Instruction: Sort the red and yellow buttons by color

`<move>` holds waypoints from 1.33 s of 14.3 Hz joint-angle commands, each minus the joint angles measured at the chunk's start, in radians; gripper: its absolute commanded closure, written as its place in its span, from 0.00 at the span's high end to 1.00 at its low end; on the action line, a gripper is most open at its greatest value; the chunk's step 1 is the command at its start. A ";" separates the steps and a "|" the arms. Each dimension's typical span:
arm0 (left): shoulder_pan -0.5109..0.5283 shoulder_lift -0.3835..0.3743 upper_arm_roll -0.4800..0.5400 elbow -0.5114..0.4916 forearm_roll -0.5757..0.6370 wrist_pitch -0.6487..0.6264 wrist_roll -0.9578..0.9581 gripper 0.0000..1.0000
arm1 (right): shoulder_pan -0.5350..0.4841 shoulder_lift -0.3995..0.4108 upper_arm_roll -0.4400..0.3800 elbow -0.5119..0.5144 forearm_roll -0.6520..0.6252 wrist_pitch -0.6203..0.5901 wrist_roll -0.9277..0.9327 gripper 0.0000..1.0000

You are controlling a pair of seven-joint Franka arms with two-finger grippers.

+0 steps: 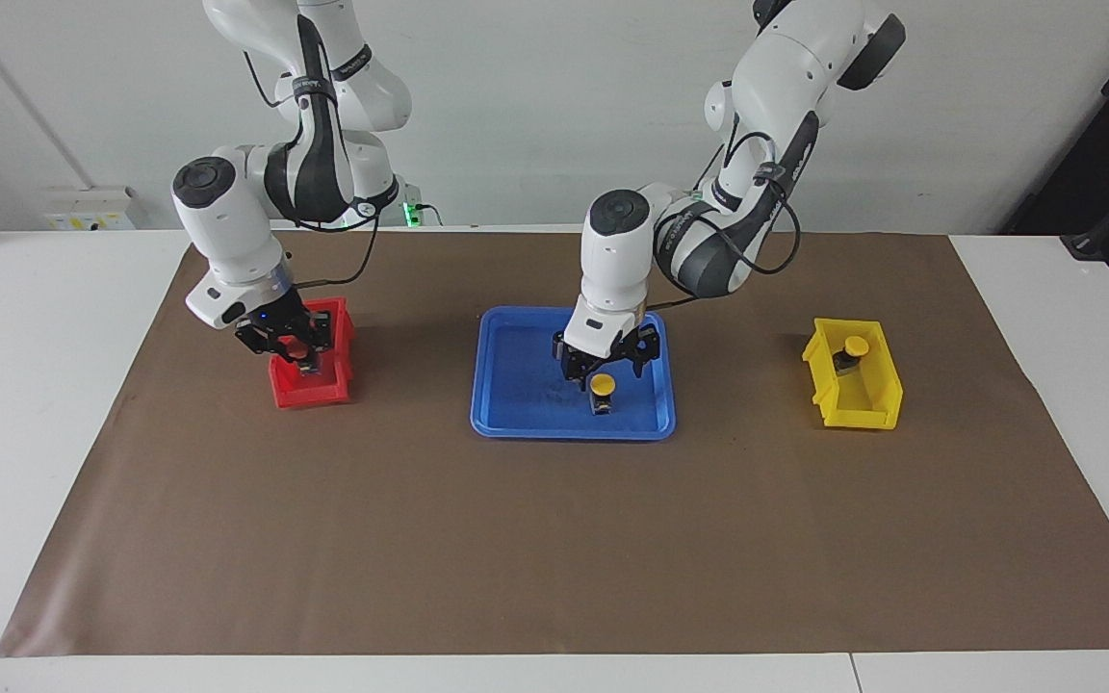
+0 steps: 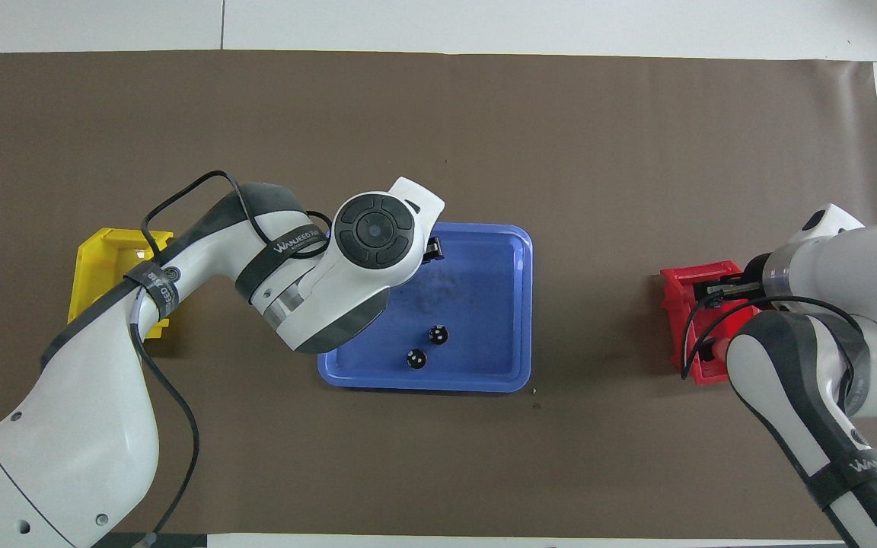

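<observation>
A yellow button (image 1: pixel 602 388) stands in the blue tray (image 1: pixel 516 423), toward the edge farther from the robots. My left gripper (image 1: pixel 605 364) hangs open just over it; in the overhead view the arm hides this button. A second yellow button (image 1: pixel 856 347) sits in the yellow bin (image 1: pixel 864 412). My right gripper (image 1: pixel 293 344) is down in the red bin (image 1: pixel 309 393), with a red button (image 1: pixel 301 355) at its tips. Another red button lies in the red bin, nearer the robots.
Two small dark cylinders with silvery tops (image 2: pixel 438 334) (image 2: pixel 416 358) stand in the blue tray (image 2: pixel 499 304) near its edge closest to the robots. The red bin (image 2: pixel 682 283) and yellow bin (image 2: pixel 96 259) sit at the two ends of the brown mat.
</observation>
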State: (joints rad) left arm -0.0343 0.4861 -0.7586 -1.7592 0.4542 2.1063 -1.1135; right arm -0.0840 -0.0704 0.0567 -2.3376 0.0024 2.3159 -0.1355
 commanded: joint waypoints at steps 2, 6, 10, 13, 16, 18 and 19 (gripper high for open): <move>-0.007 0.014 -0.013 0.030 0.029 -0.031 -0.052 0.86 | -0.013 -0.008 0.005 -0.043 0.021 0.031 -0.041 0.20; -0.009 0.015 -0.015 0.049 0.027 -0.055 -0.054 0.70 | -0.013 -0.003 0.005 -0.078 0.021 0.088 -0.044 0.21; -0.018 0.014 -0.016 0.063 0.029 -0.072 -0.072 0.63 | -0.016 0.004 0.005 -0.081 0.021 0.103 -0.062 0.24; -0.016 0.014 -0.016 0.058 0.031 -0.060 -0.072 0.61 | -0.016 0.004 0.005 -0.080 0.021 0.105 -0.061 0.67; -0.015 0.015 -0.016 0.053 0.031 -0.057 -0.072 0.59 | -0.016 0.006 0.003 -0.077 0.021 0.099 -0.065 0.69; -0.012 0.015 -0.016 0.052 0.032 -0.054 -0.072 0.59 | -0.016 0.006 0.005 -0.066 0.021 0.080 -0.067 0.69; -0.010 0.015 -0.016 0.049 0.031 -0.046 -0.072 0.59 | -0.016 0.009 0.005 -0.043 0.019 0.053 -0.067 0.69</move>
State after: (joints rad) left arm -0.0451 0.4906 -0.7709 -1.7198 0.4551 2.0663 -1.1624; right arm -0.0855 -0.0578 0.0553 -2.4042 0.0024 2.4004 -0.1626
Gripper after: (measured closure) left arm 0.405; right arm 0.313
